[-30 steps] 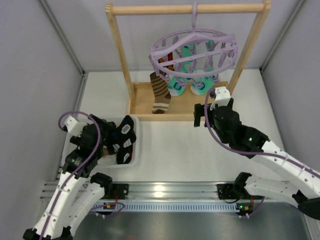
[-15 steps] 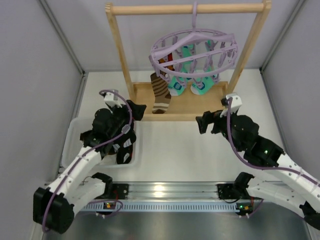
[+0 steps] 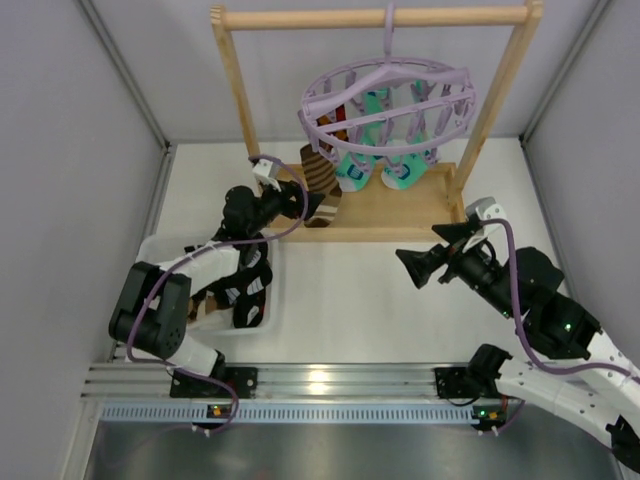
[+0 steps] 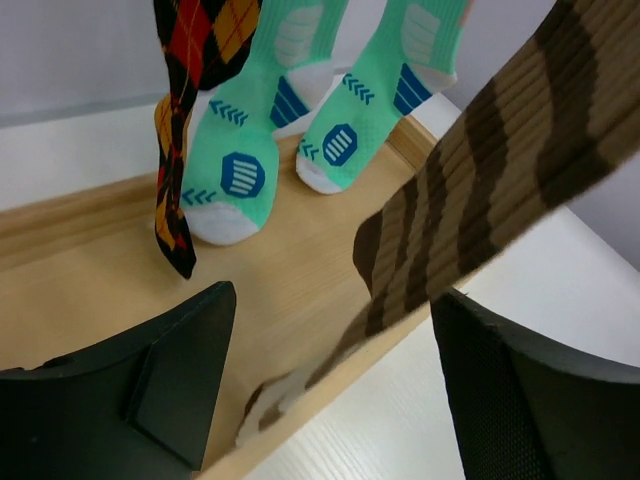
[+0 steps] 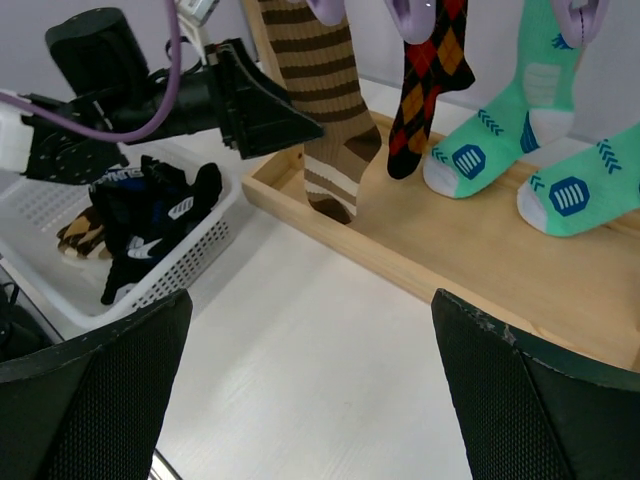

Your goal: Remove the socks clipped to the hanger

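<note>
The lavender hanger (image 3: 385, 95) hangs from the wooden rack's top bar. A brown-and-tan striped sock (image 3: 320, 185) (image 4: 480, 190) (image 5: 325, 100), a red argyle sock (image 4: 195, 100) (image 5: 430, 80) and two mint-green socks (image 4: 250, 150) (image 5: 500, 130) are clipped to it. My left gripper (image 3: 300, 205) (image 4: 330, 380) is open at the striped sock's lower part, which lies just ahead between its fingers. It also shows in the right wrist view (image 5: 260, 105). My right gripper (image 3: 415, 265) (image 5: 320, 400) is open and empty over the table, in front of the rack.
The wooden rack (image 3: 238, 110) has two posts and a raised base tray (image 3: 400, 212) under the socks. A white basket (image 3: 150, 262) (image 5: 170, 262) at the left holds black socks (image 3: 245, 285) (image 5: 150, 210). Grey walls close in both sides.
My left arm has swung from the basket up and right to the striped sock. My right gripper has drawn back from the rack's base toward the near right.
</note>
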{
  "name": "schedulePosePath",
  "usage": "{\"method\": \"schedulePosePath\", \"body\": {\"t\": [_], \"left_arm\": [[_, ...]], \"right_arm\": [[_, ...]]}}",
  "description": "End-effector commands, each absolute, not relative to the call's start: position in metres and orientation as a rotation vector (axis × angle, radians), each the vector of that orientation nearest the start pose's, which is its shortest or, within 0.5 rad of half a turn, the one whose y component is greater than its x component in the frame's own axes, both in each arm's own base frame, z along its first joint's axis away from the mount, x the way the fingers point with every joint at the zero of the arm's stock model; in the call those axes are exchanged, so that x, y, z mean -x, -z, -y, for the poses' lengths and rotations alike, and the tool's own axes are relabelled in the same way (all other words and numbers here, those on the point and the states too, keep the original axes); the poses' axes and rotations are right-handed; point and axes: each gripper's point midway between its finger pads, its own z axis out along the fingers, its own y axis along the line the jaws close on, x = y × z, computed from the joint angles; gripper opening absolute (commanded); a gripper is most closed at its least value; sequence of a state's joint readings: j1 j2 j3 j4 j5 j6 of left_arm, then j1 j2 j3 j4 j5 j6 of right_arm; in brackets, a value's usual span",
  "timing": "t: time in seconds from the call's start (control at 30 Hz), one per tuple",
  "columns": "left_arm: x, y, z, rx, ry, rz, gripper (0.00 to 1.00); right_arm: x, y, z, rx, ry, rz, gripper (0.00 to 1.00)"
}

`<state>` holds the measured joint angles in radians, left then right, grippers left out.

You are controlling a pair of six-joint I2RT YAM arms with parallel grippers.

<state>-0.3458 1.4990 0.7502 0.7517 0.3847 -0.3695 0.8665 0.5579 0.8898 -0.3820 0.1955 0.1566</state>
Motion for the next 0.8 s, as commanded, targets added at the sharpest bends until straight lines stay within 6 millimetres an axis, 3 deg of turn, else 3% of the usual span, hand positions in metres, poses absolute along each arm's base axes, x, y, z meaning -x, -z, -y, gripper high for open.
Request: {"method": "schedulePosePath", "body": {"t": [0.0, 0.03, 0.07, 0.17, 0.2, 0.3, 0.33, 0.37, 0.4, 0.43, 0.47, 0.5, 0.53, 0.6, 0.67, 0.77], "left_arm": [[-0.410, -0.269, 0.245, -0.404, 0.897, -1.404, 0.80], [-0.412, -0.273, 0.248, -0.403, 0.909, -1.396, 0.73], [-0.413, -0.273, 0.249, -0.403, 0.913, -1.395, 0.52], [-0.405, -0.277, 0.257, -0.418, 0.890, -1.377, 0.14], [-0.398, -0.288, 0.263, -0.405, 0.872, -1.349, 0.00], [-0.375, -0.299, 0.281, -0.415, 0.845, -1.310, 0.00], [-0.371, -0.313, 0.277, -0.378, 0.797, -1.281, 0.00], [-0.368, -0.314, 0.278, -0.351, 0.773, -1.295, 0.00], [-0.354, -0.318, 0.293, -0.361, 0.786, -1.296, 0.00], [-0.354, -0.324, 0.289, -0.333, 0.723, -1.292, 0.00], [-0.352, -0.319, 0.291, -0.314, 0.680, -1.330, 0.00], [-0.335, -0.323, 0.311, -0.345, 0.698, -1.325, 0.00], [-0.337, -0.322, 0.309, -0.318, 0.625, -1.338, 0.00], [-0.318, -0.308, 0.334, -0.359, 0.617, -1.388, 0.00], [-0.315, -0.296, 0.342, -0.355, 0.553, -1.421, 0.00], [-0.293, -0.272, 0.371, -0.415, 0.524, -1.471, 0.00]], "right_arm": [[-0.179, -0.352, -0.176, 0.467, -0.659, -1.536, 0.99], [-0.179, -0.352, -0.176, 0.466, -0.660, -1.534, 1.00], [-0.179, -0.353, -0.176, 0.464, -0.657, -1.533, 0.99], [-0.179, -0.357, -0.174, 0.456, -0.660, -1.519, 0.99], [-0.178, -0.359, -0.174, 0.446, -0.667, -1.516, 0.99], [-0.175, -0.370, -0.171, 0.416, -0.694, -1.484, 0.99], [-0.174, -0.374, -0.168, 0.401, -0.700, -1.473, 0.99], [-0.173, -0.378, -0.166, 0.387, -0.704, -1.462, 0.99], [-0.172, -0.382, -0.164, 0.369, -0.713, -1.456, 1.00], [-0.170, -0.386, -0.161, 0.355, -0.721, -1.446, 1.00], [-0.170, -0.388, -0.156, 0.333, -0.713, -1.448, 0.99], [-0.169, -0.391, -0.152, 0.304, -0.718, -1.449, 0.99], [-0.168, -0.398, -0.147, 0.278, -0.721, -1.439, 0.99], [-0.171, -0.400, -0.137, 0.215, -0.701, -1.459, 1.00], [-0.172, -0.409, -0.124, 0.143, -0.674, -1.451, 0.99], [-0.175, -0.416, -0.103, 0.054, -0.614, -1.464, 0.99]]}}
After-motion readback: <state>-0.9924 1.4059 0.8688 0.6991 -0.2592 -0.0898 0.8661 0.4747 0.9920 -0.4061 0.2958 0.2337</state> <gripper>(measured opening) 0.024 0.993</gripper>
